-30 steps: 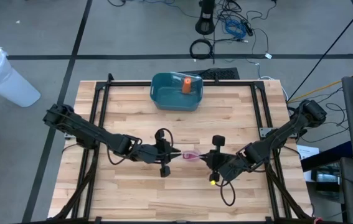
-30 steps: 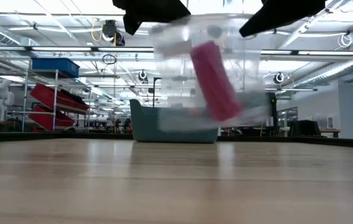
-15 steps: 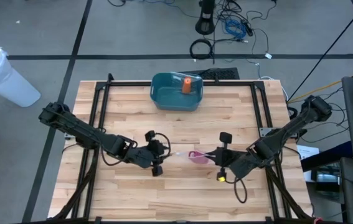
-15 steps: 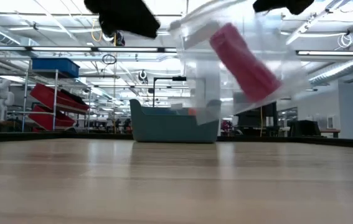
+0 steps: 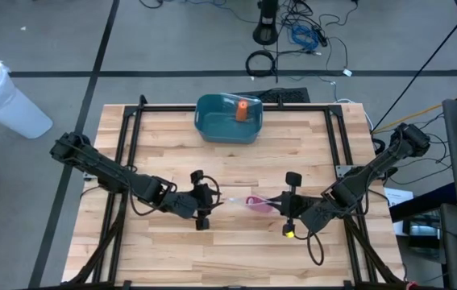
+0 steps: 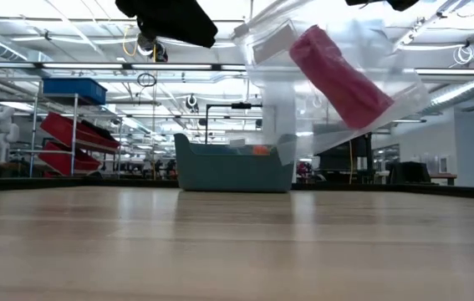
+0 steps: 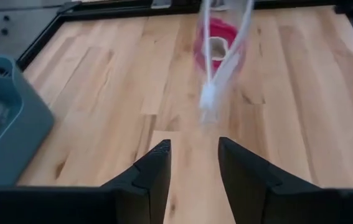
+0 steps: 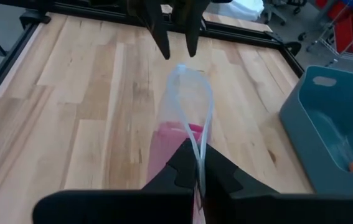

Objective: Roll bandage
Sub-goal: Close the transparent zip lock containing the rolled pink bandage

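Note:
A clear plastic bag (image 5: 244,201) with a pink bandage roll (image 5: 256,203) inside hangs above the table's middle. In the low view the bag (image 6: 328,75) is clear of the tabletop and the roll (image 6: 341,75) lies tilted in it. My right gripper (image 5: 280,206) is shut on the bag's right end. My left gripper (image 5: 209,201) is open and empty, just left of the bag's free end. In the left wrist view its fingers (image 7: 192,168) stand short of the bag (image 7: 216,68), whose mouth gapes on the roll (image 7: 216,50). My right gripper pinches the bag's thin plastic edge (image 8: 197,146) between its two fingers, at the end nearest that arm. The fingers come about level from the table's right. The bag reaches away toward my left gripper, lifted clear of the table, with the roll (image 8: 173,140) close by the fingers.
A blue-grey bin (image 5: 228,118) with an orange thing (image 5: 243,109) in it stands at the table's far middle. Black frame rails (image 5: 131,137) run along the table's left, right and far sides. Bare wood lies under the bag and toward the near edge.
My left gripper has drawn back from the bag's end toward the table's left. My right gripper has risen a little, taking the bag with it. The bag has risen, and the roll inside now leans further over.

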